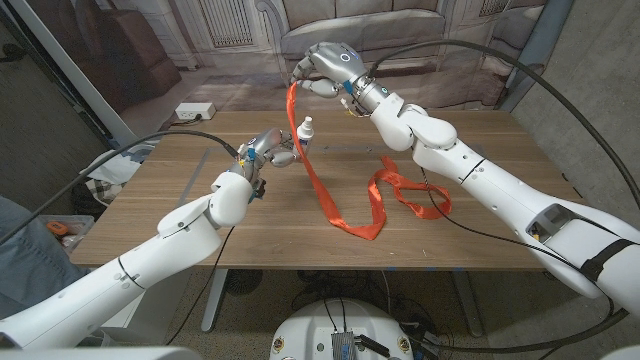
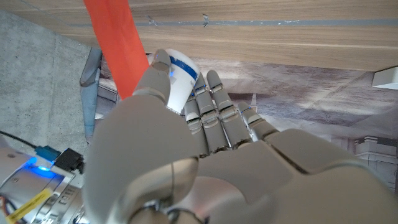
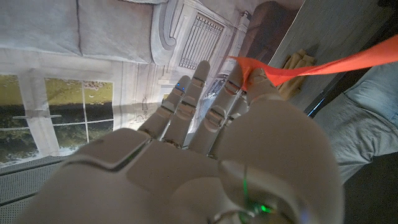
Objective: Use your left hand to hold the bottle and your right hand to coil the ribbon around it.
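While the left hand (image 1: 268,150) grips the white bottle (image 1: 305,132) upright near the table's (image 1: 480,130) far middle, steadying it for winding, the right hand (image 1: 325,68) pinches the orange ribbon (image 1: 322,190) high above, keeping it taut; the slack trails in loops across the wood.

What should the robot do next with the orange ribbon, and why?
Probably swing the right hand around the bottle. That hand pinches the ribbon high above the table, the left hand grips the bottle upright, and most of the ribbon lies loose on the table.
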